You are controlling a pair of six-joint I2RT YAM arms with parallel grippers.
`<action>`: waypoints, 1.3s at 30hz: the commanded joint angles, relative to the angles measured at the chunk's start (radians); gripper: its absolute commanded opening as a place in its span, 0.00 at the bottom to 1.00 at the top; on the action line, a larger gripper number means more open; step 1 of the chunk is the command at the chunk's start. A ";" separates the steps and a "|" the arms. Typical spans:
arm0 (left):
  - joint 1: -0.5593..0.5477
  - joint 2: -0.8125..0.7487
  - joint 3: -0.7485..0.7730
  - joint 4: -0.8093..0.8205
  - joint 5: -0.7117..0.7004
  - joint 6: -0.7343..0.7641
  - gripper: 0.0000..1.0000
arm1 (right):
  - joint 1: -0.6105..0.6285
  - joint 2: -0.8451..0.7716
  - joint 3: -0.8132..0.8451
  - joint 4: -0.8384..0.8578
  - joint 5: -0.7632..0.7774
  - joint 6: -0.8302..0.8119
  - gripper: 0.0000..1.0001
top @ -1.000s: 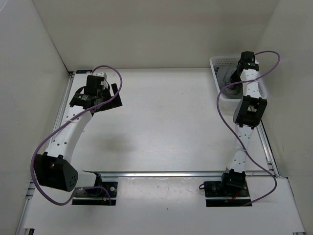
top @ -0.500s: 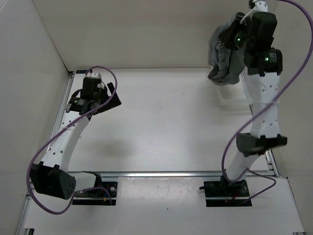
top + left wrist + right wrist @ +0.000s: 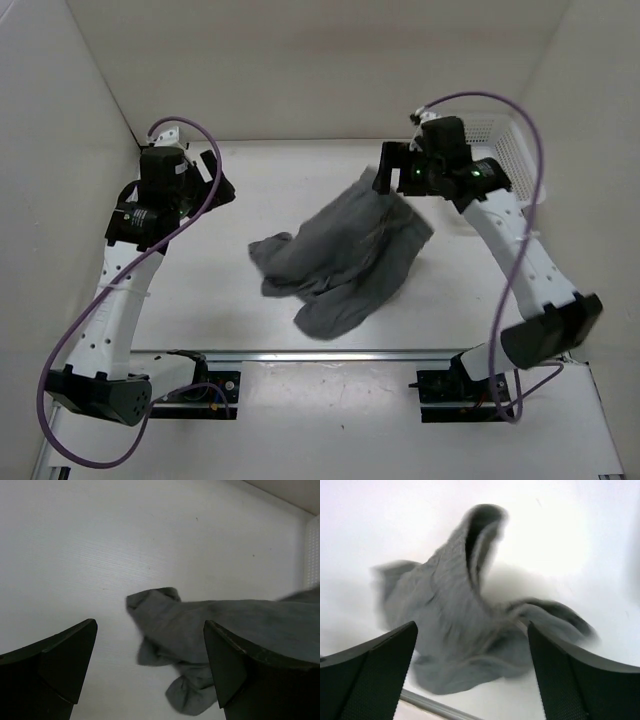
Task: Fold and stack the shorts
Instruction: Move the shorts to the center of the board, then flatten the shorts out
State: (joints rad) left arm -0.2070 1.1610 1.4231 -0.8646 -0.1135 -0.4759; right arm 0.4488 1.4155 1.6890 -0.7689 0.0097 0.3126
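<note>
Top view: the shorts (image 3: pixel 345 255) lie in a rumpled grey heap in the middle of the table (image 3: pixel 300 170), upper edge just by my right gripper (image 3: pixel 386 172), whose jaws are spread with no cloth between them; my left gripper (image 3: pixel 216 178) is spread too, well apart from the cloth. Left wrist: matte, soft knit, likely limp and light, with bunched folds and nothing stiff. Right wrist: fabric blurred below my parted jaws. I judge a pinch at a flat outer edge best, but I cannot tell waistband from hem.

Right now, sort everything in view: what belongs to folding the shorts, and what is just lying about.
Job:
grey shorts, crumpled
left end effector, open
right end effector, open

Lying about:
white mesh basket, far right corner
</note>
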 commanded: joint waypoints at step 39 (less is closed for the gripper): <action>0.083 0.459 -0.489 0.073 0.233 -0.256 0.87 | 0.077 0.905 0.492 -0.129 0.056 0.196 0.94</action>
State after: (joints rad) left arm -0.1226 1.6337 0.9363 -0.8276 0.0750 -0.7246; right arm 0.5232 2.2467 2.0930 -0.8162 0.0662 0.4416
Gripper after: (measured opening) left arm 0.892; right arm 0.941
